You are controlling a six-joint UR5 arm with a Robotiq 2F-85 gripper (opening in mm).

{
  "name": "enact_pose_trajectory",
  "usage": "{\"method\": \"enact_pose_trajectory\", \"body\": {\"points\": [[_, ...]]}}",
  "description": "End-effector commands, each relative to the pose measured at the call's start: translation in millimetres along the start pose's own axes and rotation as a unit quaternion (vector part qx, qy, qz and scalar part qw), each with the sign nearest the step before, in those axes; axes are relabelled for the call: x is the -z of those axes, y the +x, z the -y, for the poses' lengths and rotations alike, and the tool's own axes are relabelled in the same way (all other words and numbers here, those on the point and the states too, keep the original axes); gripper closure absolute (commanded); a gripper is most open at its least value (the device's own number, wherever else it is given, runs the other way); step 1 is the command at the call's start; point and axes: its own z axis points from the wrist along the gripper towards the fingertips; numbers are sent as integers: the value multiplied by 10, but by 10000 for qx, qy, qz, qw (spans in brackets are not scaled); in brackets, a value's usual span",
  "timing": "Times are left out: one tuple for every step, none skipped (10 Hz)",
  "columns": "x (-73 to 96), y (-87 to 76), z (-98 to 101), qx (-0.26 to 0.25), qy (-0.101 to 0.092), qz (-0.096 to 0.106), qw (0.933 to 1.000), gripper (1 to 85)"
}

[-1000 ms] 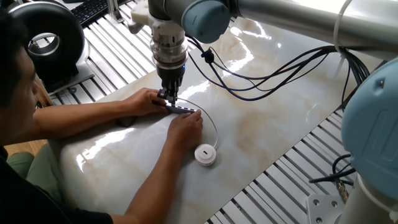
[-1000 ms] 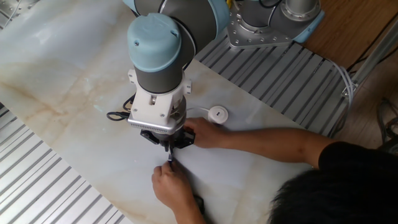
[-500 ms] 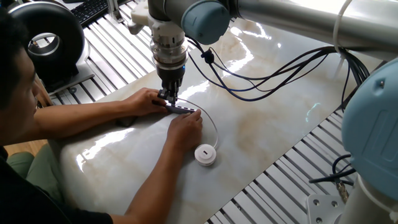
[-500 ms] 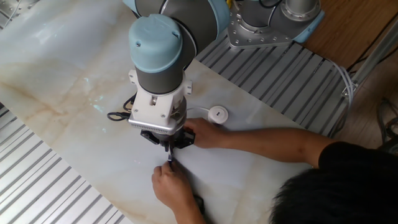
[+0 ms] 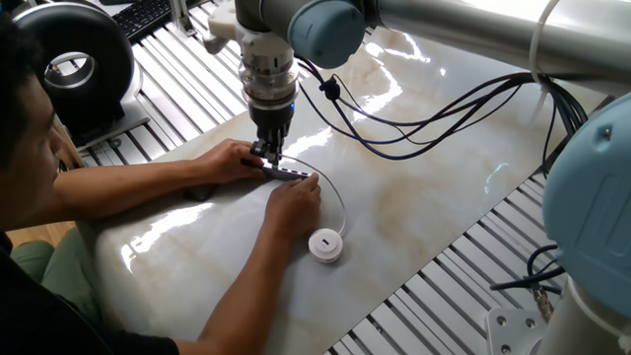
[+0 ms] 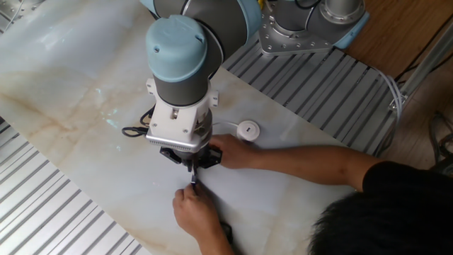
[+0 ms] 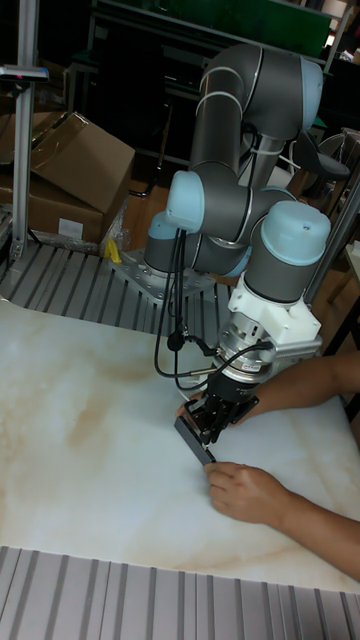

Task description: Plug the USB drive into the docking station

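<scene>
Jaws are pinching close together right at one end of the hub, prob. around the small plug of the white cable, but the plug itself is too small to make out, so can't tell for sure what they're gripping. Gripper is pointing straight down, tips just at the hub's end; in the tall view the gripper is sitting over the hub, which is looking tilted up off the table.

A person is steadying the hub w/ both hands: one hand behind the gripper, other hand on the near side, fingers touching the bar.

Puck is lying flat on the table, apart from the hub, its thin cable arcing back toward the gripper. In the other fixed view the puck is just beside the person's wrist.

Progress, judging: plug is brought to the hub and insertion is underway or about done. Can't see whether it's seated. Left: confirm it's fully in, release, retreat.
</scene>
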Motion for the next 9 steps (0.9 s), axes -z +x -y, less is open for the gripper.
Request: {"method": "enact_pose_trajectory", "body": {"points": [[41,-22,-35,-51,-66,32,10000,843],[61,4,-31,-12,-42,-23,10000,843],[72,12,-45,-4,-32,-54,10000,843],[81,35,-26,11,16,-96,10000,843],[79,37,-23,27,16,-96,9999,843],[74,25,-11,19,12,-69,10000,843],[70,-1,-17,-4,-8,-24,10000,843],[72,3,-10,-11,6,-30,10000,843],[76,6,-7,-11,13,-34,10000,843]]}}
